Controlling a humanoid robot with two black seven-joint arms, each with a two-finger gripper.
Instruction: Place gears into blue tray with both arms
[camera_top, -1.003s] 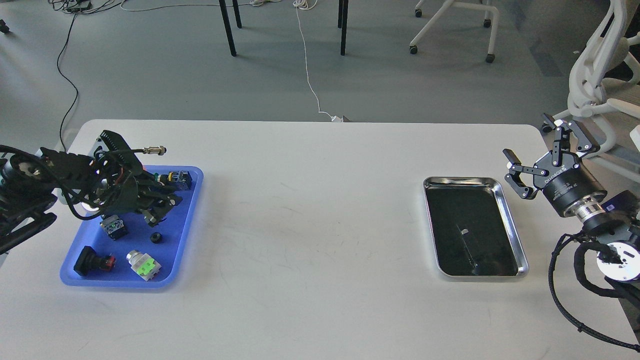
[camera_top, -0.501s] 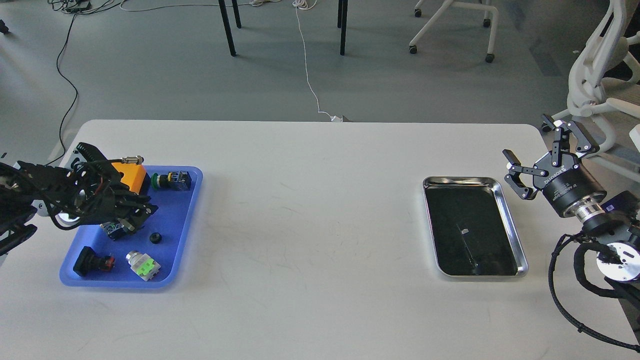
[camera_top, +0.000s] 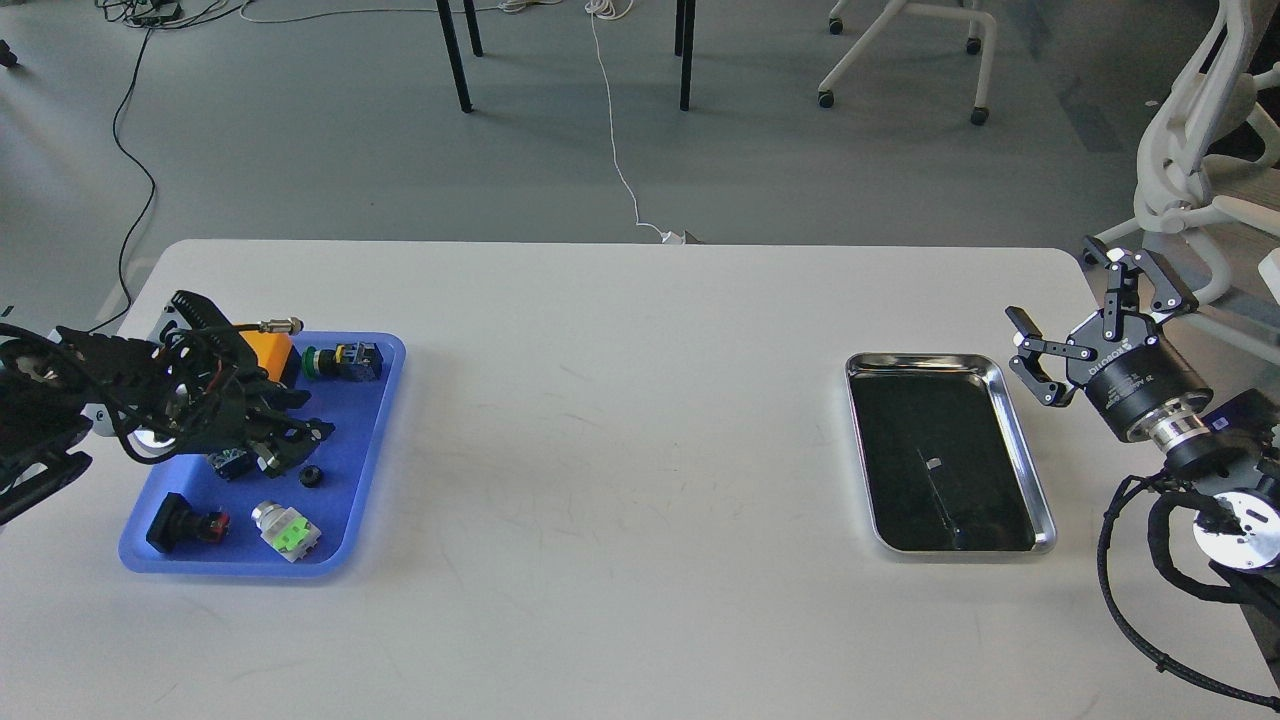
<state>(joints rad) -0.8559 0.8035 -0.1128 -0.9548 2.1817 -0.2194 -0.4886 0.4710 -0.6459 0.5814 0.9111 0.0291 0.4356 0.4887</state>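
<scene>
One small black toothed gear (camera_top: 311, 475) lies flat on the floor of the flat rectangular blue plastic tray (camera_top: 372, 440) at the left end of the white table (camera_top: 620, 480), toward the tray's right side and about midway along its length. The left gripper (camera_top: 295, 440) hangs over the tray just up and left of that gear, its dark fingers pointing toward it; they blur into the cabling behind, so I cannot tell whether the jaws are spread or closed, or whether they touch the gear. Sharing the tray are an orange block (camera_top: 266, 350) at the far left corner, partly hidden by the arm, a green-capped push-button (camera_top: 342, 361) along the far edge, a black button with a red part (camera_top: 187, 524) at the near left, and a silver-and-green switch (camera_top: 286, 531) beside it. Well apart to the right sits a shiny steel tray (camera_top: 1030, 470) with a dark mirror-like floor. The right gripper (camera_top: 1075, 310) hovers just beyond that tray's far right corner, jaws spread wide and holding nothing.
</scene>
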